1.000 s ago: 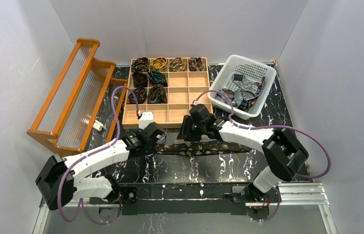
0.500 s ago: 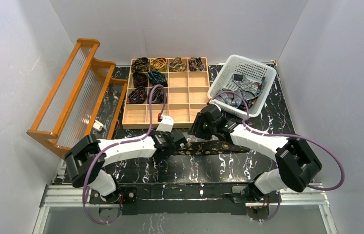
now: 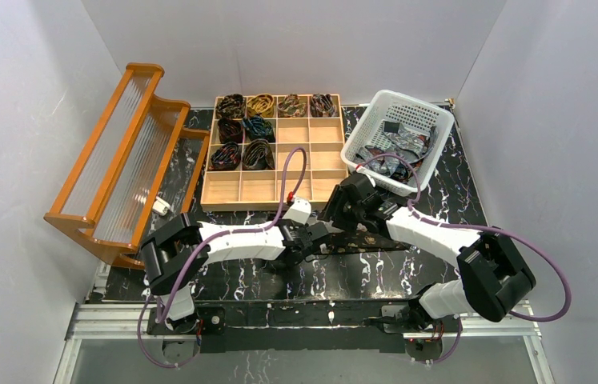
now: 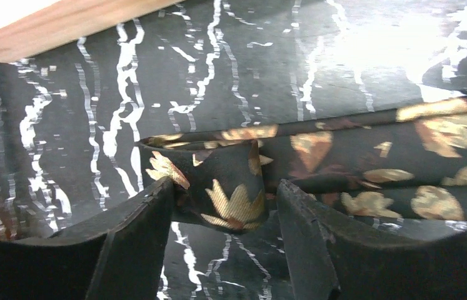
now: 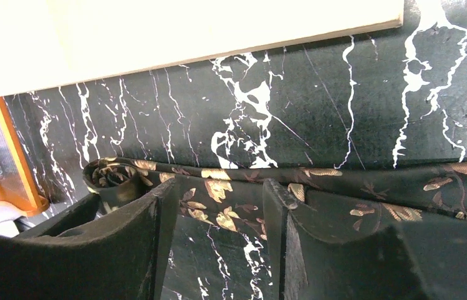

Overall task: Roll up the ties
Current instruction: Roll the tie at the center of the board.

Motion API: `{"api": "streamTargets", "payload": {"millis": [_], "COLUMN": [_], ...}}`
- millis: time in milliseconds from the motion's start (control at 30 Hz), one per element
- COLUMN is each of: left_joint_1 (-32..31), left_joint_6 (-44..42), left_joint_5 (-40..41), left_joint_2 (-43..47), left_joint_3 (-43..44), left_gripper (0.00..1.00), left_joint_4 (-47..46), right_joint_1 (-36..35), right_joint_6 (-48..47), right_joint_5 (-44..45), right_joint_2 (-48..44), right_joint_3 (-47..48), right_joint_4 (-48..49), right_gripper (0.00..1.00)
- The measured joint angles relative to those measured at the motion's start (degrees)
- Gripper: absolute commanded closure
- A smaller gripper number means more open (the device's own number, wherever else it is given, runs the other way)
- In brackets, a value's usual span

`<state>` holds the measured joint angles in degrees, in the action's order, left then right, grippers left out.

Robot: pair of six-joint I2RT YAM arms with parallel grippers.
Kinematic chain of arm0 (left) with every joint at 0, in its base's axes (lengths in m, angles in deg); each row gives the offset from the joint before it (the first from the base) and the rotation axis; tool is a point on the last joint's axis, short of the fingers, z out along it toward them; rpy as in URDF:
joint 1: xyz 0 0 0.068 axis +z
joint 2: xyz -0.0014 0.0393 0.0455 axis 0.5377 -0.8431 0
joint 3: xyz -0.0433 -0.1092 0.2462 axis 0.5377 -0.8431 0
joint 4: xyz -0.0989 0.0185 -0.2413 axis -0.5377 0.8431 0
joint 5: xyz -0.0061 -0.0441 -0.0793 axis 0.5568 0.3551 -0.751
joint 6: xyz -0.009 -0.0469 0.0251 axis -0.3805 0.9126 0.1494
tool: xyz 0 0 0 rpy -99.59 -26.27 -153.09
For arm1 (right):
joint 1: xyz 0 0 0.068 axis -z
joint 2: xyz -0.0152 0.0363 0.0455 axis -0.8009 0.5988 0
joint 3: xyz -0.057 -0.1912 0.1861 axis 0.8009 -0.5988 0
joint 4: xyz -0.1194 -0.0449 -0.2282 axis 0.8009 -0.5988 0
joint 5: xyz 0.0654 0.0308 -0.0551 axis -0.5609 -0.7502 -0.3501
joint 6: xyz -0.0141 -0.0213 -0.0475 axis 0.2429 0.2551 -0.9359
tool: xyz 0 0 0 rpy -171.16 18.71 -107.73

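Eight coils [image 3: 243,128] fill the tray [image 3: 294,160]; the tie [image 3: 369,239] on the worktop [image 3: 459,200] is barely started, left claw [image 4: 224,195] and right claw [image 5: 218,194] both wide; basket [image 3: 439,138] holds more.

Cams: one overhead, two wrist.
Overhead looks down on the whole black white-veined marble tabletop [image 3: 343,280]; wrists skim it close, sharing the dark gold-leafed fabric tie [image 4: 356,156].

We get soft, even overhead light in the top view, sharp throughout, with faint shadows under the arms. In the wrist views glare whitens the worktop [image 4: 418,44] toward its far edge, and the tray wall [image 5: 187,31] is blown out.
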<state>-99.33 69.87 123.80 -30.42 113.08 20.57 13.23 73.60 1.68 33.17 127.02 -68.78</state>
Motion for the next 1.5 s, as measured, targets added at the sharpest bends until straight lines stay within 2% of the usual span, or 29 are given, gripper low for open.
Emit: {"api": "streamTargets", "payload": {"millis": [367, 533, 600, 633, 667, 700, 867, 1133, 1300, 1500], "left_joint_1": [1.81, 5.25, 6.80, 7.80, 8.90, 10.25, 20.06, 34.21, 38.84, 38.99], "left_joint_6": [-1.68, -2.47, -2.75, -2.93, -2.91, -2.91, -2.64, -2.67, -2.21, -2.01], "left_joint_5": [-12.46, -16.61, -17.88, -18.64, -19.41, -20.09, -25.66, -36.70, -40.33, -40.94], "left_joint_2": [3.23, 12.90, 18.56, 21.75, 24.87, 27.78, 37.73, 38.73, 38.84, 40.57], "left_joint_3": [-3.34, -4.96, -5.95, -6.80, -7.78, -8.94, -16.63, -23.65, -26.12, -26.99], "left_gripper": [0.24, 0.17, 0.15, 0.14, 0.13, 0.12, 0.10, 0.06, 0.04, 0.02], "left_joint_4": [-11.93, -14.86, -16.33, -17.07, -17.55, -17.75, -18.14, -16.04, -15.78, -14.91], "right_joint_1": [1.38, 1.64, 1.68, 1.68, 1.68, 1.66, -0.17, -12.70, -15.74, -16.74], "right_joint_6": [-1.03, -5.35, -8.07, -9.94, -11.98, -14.38, -31.10, -60.83, -68.67, -72.50], "right_joint_5": [-3.23, -8.66, -11.28, -13.00, -14.80, -16.72, -23.41, -25.55, -24.11, -23.87], "right_joint_2": [0.00, 0.04, 0.11, 0.20, 0.31, 0.48, 1.95, 9.88, 15.74, 20.06], "right_joint_3": [-0.35, -0.35, -0.35, -0.35, -0.35, -0.39, -1.29, 0.07, 2.95, 6.10], "right_joint_4": [0.07, 3.06, 5.55, 7.21, 9.14, 11.39, 22.16, 26.08, 26.69, 27.85], "right_gripper": [0.34, 0.31, 0.27, 0.18, 0.05, 0.02, 0.01, 0.01, 0.01, 0.01]}}
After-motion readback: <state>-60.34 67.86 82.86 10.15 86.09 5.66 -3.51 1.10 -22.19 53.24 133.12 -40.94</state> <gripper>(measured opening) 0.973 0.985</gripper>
